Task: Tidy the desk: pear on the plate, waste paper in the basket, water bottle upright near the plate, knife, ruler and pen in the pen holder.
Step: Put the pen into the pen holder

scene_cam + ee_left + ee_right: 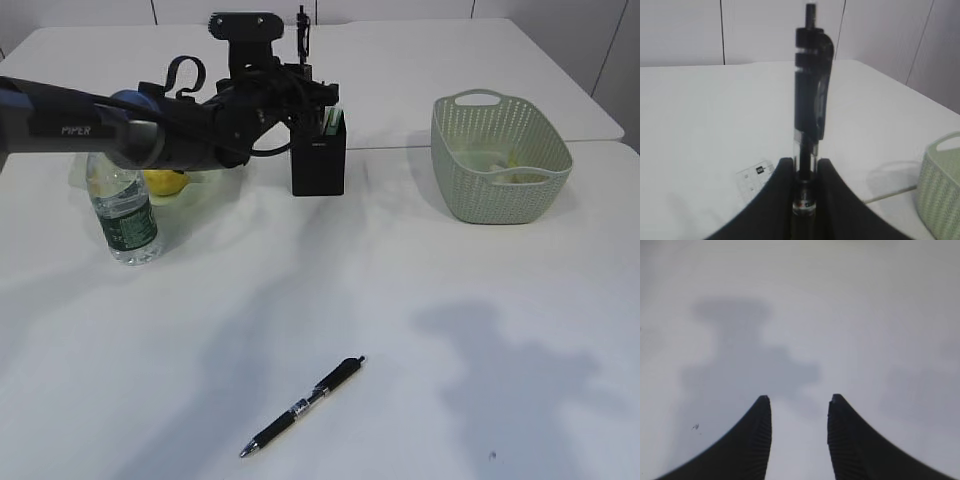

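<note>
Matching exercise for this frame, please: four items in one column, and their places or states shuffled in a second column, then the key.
1. water bottle
2. pen on the table
3. pen in the left gripper
4. right gripper

A. held upright between the fingers
B. open, holding nothing
C. standing upright at the left
D. lying flat near the front edge

Pairs: 1-C, 2-D, 3-A, 4-B

1. The pen holder (318, 155) stands mid-counter (400, 300), toward the far edge.
2. The basket (500, 160) sits to its right, well apart.
3. The water bottle (122, 215) stands upright near the left edge, just before the pear (165, 182).
4. A pen (303, 406) lies near the front edge.
</note>
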